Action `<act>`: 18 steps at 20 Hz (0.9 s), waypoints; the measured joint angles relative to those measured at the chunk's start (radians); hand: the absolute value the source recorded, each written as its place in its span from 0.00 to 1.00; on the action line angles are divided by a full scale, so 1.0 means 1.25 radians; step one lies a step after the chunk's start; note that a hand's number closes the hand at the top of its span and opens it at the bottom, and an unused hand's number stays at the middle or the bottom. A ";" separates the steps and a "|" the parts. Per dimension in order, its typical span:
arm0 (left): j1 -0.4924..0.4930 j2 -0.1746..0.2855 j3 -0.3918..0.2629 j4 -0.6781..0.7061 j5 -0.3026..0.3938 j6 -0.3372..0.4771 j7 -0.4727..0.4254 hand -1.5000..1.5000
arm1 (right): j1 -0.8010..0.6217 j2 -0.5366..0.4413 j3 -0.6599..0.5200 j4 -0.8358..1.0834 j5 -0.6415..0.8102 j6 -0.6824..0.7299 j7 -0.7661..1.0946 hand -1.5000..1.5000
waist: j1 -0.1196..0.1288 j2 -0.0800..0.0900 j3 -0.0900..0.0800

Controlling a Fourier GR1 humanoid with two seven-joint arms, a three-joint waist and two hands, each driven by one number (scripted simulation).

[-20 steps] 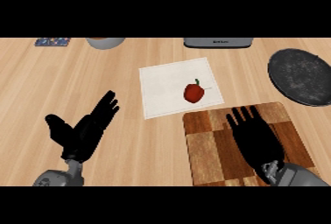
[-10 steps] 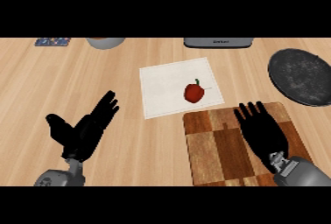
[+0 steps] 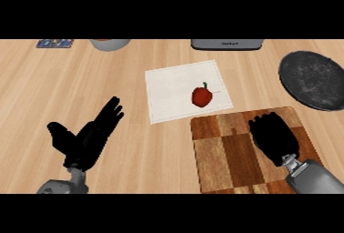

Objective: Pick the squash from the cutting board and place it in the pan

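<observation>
1. Right hand (image 3: 274, 136): over the wooden board (image 3: 222, 154) at lower right, fingers curled down toward the palm; holds nothing; fingertips near the board's far edge
2. Left hand (image 3: 91, 139): lower left above the bare worktop (image 3: 80, 82); fingers extended, thumb splayed out; nothing in it
3. Task item: the squash, out of sight, likely on the wooden board under the right hand; a small red vegetable (image 3: 202, 96) with a dark stem lies on the white square board (image 3: 171, 91), toward its right side; apart from both hands, just beyond the wooden board's far-left corner
4. Pan (image 3: 314, 81): dark, round, at the right edge, partly cut off; nothing visible inside; near the wooden board's far-right corner
5. Far edge: grey bowl (image 3: 109, 43), blue patterned item (image 3: 54, 43), grey appliance (image 3: 226, 44); all cropped
</observation>
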 measured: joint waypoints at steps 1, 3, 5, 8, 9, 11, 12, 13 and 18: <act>-0.004 -0.007 -0.001 0.002 -0.006 0.006 -0.001 0.50 | -0.003 -0.003 0.001 0.009 0.013 -0.020 -0.016 1.00 | 0.000 0.000 0.000; -0.001 -0.008 0.004 -0.002 -0.007 0.003 0.004 0.50 | -0.016 0.009 0.003 0.028 0.043 -0.037 -0.035 1.00 | 0.001 -0.001 -0.001; -0.003 -0.012 0.007 0.001 -0.008 0.000 0.004 0.50 | -0.010 0.039 -0.023 0.049 0.035 -0.057 -0.030 1.00 | 0.001 -0.002 -0.002; 0.005 -0.011 0.013 -0.002 -0.008 0.004 0.001 0.50 | 0.024 0.101 -0.098 0.049 -0.030 -0.066 0.014 1.00 | -0.007 -0.005 -0.005; 0.001 -0.009 0.016 -0.008 -0.009 0.007 0.006 0.50 | 0.036 0.132 -0.126 0.051 -0.055 -0.070 0.036 1.00 | -0.010 -0.007 -0.007; 0.003 -0.011 0.013 -0.008 -0.009 0.006 0.007 0.50 | 0.050 0.187 -0.170 0.049 -0.095 -0.071 0.075 1.00 | -0.011 -0.008 -0.008; 0.003 -0.011 0.015 -0.008 -0.005 0.004 0.009 0.50 | 0.057 0.209 -0.184 0.047 -0.107 -0.076 0.091 1.00 | -0.010 -0.008 -0.009; -0.003 -0.013 0.015 -0.010 -0.007 0.007 0.016 0.50 | 0.061 0.224 -0.197 0.040 -0.115 -0.077 0.106 1.00 | -0.010 -0.008 -0.009; -0.006 -0.016 0.015 -0.003 -0.011 0.003 0.015 0.50 | 0.078 0.275 -0.233 -0.014 -0.094 -0.180 0.166 1.00 | -0.009 -0.004 -0.004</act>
